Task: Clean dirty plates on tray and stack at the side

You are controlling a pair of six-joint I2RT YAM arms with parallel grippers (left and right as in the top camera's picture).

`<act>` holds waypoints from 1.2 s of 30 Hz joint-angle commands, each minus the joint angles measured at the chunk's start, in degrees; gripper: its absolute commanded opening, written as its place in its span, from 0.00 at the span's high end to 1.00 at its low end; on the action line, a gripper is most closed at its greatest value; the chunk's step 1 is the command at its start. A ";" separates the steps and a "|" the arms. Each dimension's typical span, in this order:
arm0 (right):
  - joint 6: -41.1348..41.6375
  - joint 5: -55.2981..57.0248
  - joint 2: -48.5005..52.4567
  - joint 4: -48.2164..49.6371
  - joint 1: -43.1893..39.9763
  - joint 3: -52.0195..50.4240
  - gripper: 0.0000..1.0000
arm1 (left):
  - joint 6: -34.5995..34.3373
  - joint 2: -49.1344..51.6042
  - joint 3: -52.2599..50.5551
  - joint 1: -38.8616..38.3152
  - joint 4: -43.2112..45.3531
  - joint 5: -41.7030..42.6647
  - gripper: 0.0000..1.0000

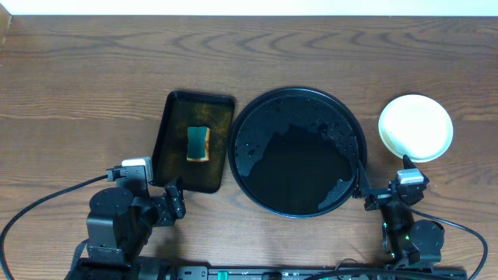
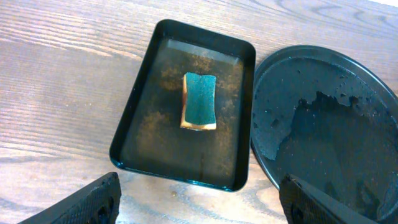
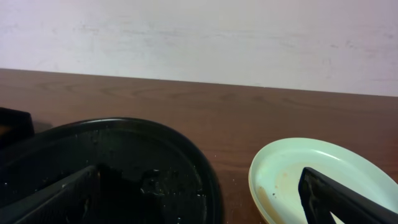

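Note:
The large round black tray [image 1: 247, 132] lies mid-table, wet with drops and a film of water, and no plate is on it. It also shows in the left wrist view [image 2: 264, 81] and the right wrist view [image 3: 186, 149]. A pale mint-green plate [image 1: 415, 127] sits on the bare wood to the tray's right. In the right wrist view the plate [image 3: 311, 168] has a thin brown smear near its left rim. I cannot tell whether other plates lie under it. My left gripper [image 1: 167, 196] [image 2: 202, 208] is open and empty. My right gripper [image 1: 384, 185] [image 3: 202, 202] is open and empty, between tray and plate.
A smaller rectangular black tray [image 1: 173, 117] [image 2: 143, 81] lies left of the round tray. It holds a green-topped yellow sponge [image 1: 198, 144] [image 2: 199, 99] and brownish residue. Both arm bases and their cables sit along the table's front edge. A pale wall stands behind the table.

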 commanded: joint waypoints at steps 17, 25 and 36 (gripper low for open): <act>-0.66 -0.46 0.20 -0.22 0.74 -0.07 0.01 | 2.93 -24.74 -29.64 7.50 24.76 -1.55 0.18; -0.66 -0.46 0.20 -0.20 0.74 -0.07 0.01 | 12.33 -26.14 -42.36 7.50 52.39 0.72 0.18; -0.66 -0.46 0.20 -0.22 0.74 -0.07 0.01 | 14.53 -26.03 -42.84 7.48 47.17 1.22 0.18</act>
